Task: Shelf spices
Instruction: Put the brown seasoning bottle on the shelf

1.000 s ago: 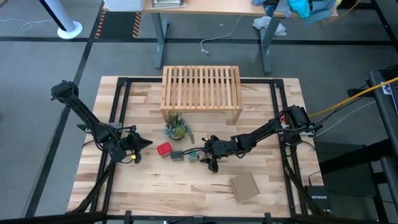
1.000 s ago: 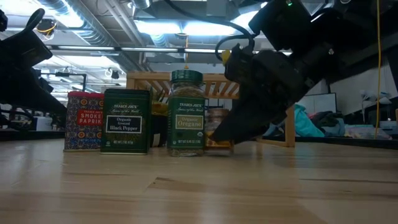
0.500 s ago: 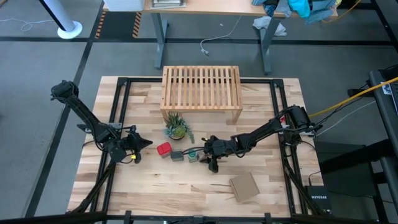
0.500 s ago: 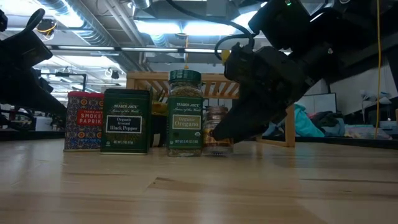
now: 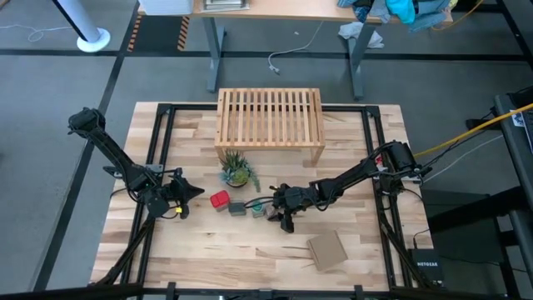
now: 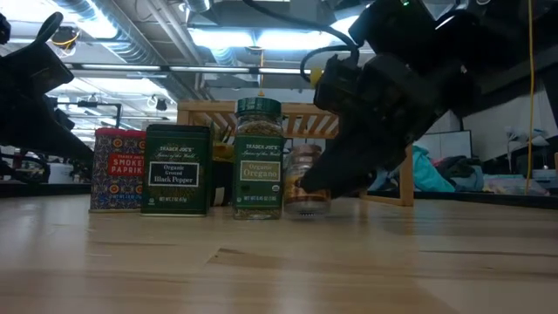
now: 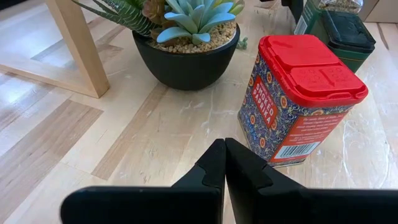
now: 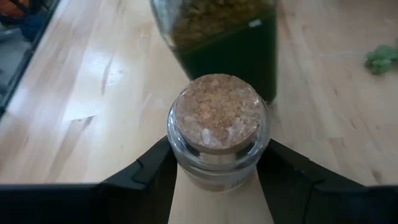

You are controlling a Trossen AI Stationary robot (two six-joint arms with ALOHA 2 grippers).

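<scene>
Left gripper (image 7: 224, 163) shut, right gripper (image 8: 217, 163) seemingly clamped.

Even overhead light across the table (image 5: 208, 242), soft short shadows under the arms, bright ceiling strips glaring behind the shelf (image 6: 209, 113) at table height, arms there dark silhouettes, green-capped jar (image 8: 214, 37) fairly sharp up close

A grey floor (image 5: 50, 100) is seen around the butcher-block table (image 5: 200, 250). Beyond that table, a light-wood desk (image 5: 275, 10) on grey legs is placed. Ceiling lights (image 6: 235, 37) are lit overhead.
</scene>
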